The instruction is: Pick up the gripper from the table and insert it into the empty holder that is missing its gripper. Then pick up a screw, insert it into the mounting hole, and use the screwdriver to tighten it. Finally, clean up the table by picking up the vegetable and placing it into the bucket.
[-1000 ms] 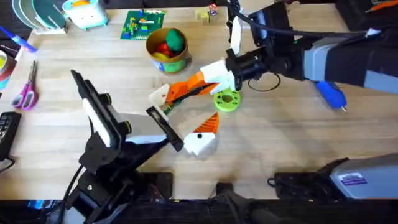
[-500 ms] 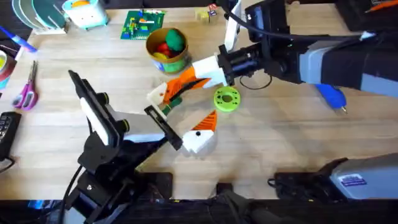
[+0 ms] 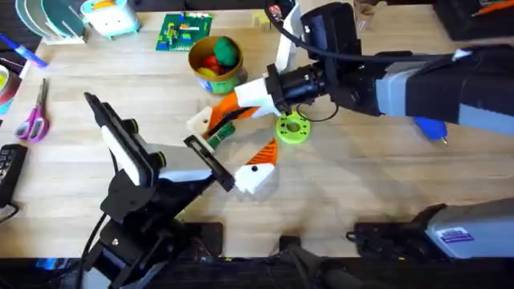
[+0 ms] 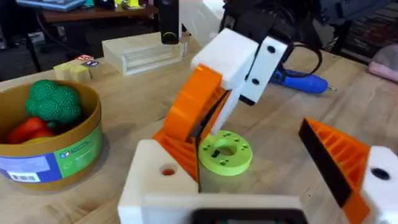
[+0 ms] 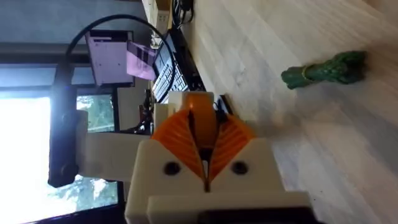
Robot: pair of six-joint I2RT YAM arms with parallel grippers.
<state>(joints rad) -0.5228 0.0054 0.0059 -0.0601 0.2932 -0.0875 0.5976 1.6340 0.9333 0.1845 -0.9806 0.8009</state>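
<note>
While the gripper (image 5: pixel 200 106) sits pinched between the orange pads of my right claw (image 3: pixel 229 108), which is closed on it, its tip is down by the holder (image 3: pixel 201 122), close enough that I cannot tell whether they touch. That plain white holder is one finger of my left claw (image 3: pixel 229 148), which stands wide open, its other finger carrying an orange ribbed pad. The vegetable (image 3: pixel 222 133) lies on the worktop (image 3: pixel 361 185) between those two fingers, just beside the holder. A lime-green disc (image 3: pixel 291 128) rests near the right claw. The bucket (image 3: pixel 215 66) stands farther back with toys inside, and the screwdriver (image 3: pixel 426 124) lies well off to the right, partly under my right arm
</note>
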